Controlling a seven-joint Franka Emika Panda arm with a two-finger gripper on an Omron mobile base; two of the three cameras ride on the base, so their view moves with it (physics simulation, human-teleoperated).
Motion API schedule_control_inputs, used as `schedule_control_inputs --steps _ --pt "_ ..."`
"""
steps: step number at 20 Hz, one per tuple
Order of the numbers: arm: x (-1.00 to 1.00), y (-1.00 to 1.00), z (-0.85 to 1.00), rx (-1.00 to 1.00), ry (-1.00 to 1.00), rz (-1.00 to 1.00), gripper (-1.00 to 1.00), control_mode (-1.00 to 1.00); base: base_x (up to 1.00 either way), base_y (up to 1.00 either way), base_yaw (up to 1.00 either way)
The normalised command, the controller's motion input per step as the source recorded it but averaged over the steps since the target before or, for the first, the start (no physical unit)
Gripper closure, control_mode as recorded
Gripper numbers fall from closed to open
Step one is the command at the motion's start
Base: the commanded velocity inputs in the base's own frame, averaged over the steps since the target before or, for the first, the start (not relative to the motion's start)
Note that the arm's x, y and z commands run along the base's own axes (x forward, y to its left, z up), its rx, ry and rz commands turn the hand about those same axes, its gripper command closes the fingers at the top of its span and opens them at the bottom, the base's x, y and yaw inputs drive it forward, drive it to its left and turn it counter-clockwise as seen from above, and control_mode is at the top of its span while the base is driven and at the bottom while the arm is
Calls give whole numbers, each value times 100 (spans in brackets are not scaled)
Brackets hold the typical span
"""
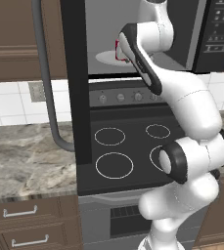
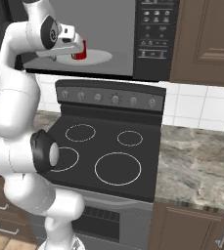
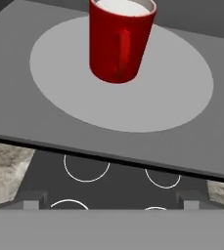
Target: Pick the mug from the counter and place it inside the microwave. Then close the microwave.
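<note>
**Red mug upright on the microwave turntable**

The small red cylindrical mug [image 3: 119, 41] with its white interior stands upright on the white round turntable plate [image 3: 172, 97], long axis vertical. In the hand view its side handle faces the camera; the base views do not show the handle. The plate lies on the grey floor of the black-framed microwave [image 2: 152, 39], whose dark-glass door [image 1: 77, 83] with curved grey handle [image 1: 47, 88] stands open. Below sits the black glass stovetop [image 2: 108, 151] with white rings, flanked by grey-brown marbled worktop [image 1: 25, 161]. The hand [image 3: 111, 201] is released, its fingertips spread wide and apart from the mug.
</note>
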Motion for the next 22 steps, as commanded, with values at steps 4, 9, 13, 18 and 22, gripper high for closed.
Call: schedule_control_inputs --steps 4,9,13,18,22 --pt "-38 -6 -31 0 -16 -1 -100 -100 0 0 0" --pt "-57 0 -1 0 -13 0 -100 -100 0 0 0" --pt "-56 0 16 0 -12 0 -100 -100 0 0 0" --pt "-53 0 3 0 -11 0 -100 -100 0 0 0" --pt "-47 0 15 0 -10 0 -100 -100 0 0 0"
